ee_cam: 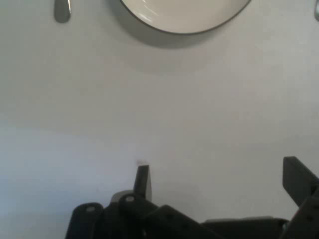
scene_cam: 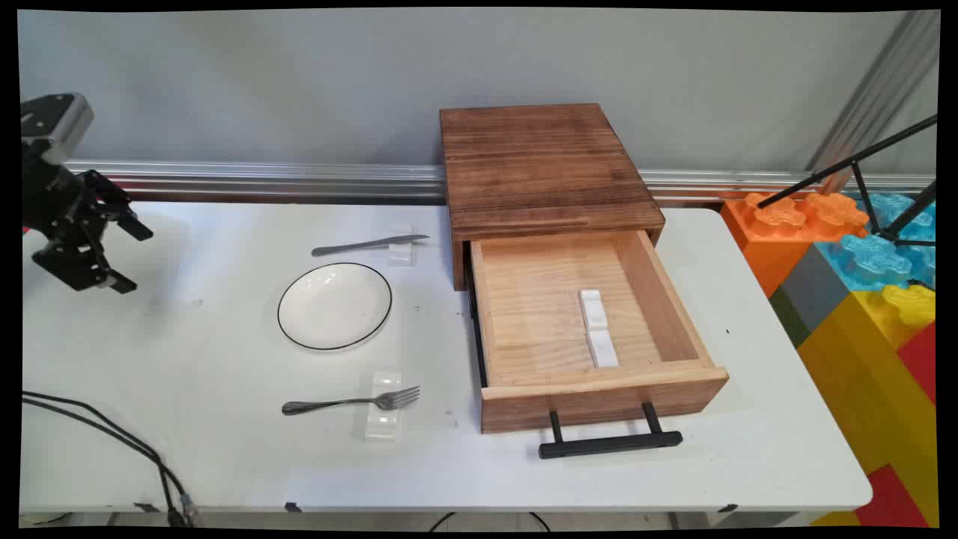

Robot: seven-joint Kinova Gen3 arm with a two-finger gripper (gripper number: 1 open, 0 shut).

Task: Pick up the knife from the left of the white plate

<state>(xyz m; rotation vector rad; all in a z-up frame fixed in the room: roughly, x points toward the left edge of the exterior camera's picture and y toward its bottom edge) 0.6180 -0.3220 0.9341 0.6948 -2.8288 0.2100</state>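
The plate (scene_cam: 334, 305), white with a thin dark rim, lies empty on the white table (scene_cam: 224, 464), left of the middle. It is the thing nearest to the gripper (scene_cam: 133, 258).

Nearer the camera than the plate, a fork (scene_cam: 352, 403) lies crosswise, its tines to the right and propped on a small clear rest (scene_cam: 382, 419). Further to the plate's left on that near side, black cables (scene_cam: 112, 434) trail over the table's edge.

Level with the plate and well to its left, the gripper hangs above bare table. It holds nothing, and its jaws are spread wide. In the hand view the gripper (ee_cam: 219, 181) has only table between its fingers (ee_cam: 142, 179), and the plate (ee_cam: 184, 15) shows at the top edge, well apart from them.

To the plate's right stands a wooden drawer (scene_cam: 591, 329), pulled out toward the near side, with a black bar handle (scene_cam: 610, 443) on its front. Inside it white blocks (scene_cam: 597, 327) lie in a line on the bottom, toward its right half.

Just beyond the plate a knife (scene_cam: 367, 245) lies crosswise, its blade to the right on another clear rest (scene_cam: 400, 251). Beyond and to the plate's right sits the dark wooden cabinet (scene_cam: 539, 165) that the drawer slides out of, backed against the wall.

Far to the plate's right, past the table's end, big toy bricks (scene_cam: 861, 262) in orange, blue, yellow and red are stacked, with black tripod legs (scene_cam: 861, 161) crossing above them.
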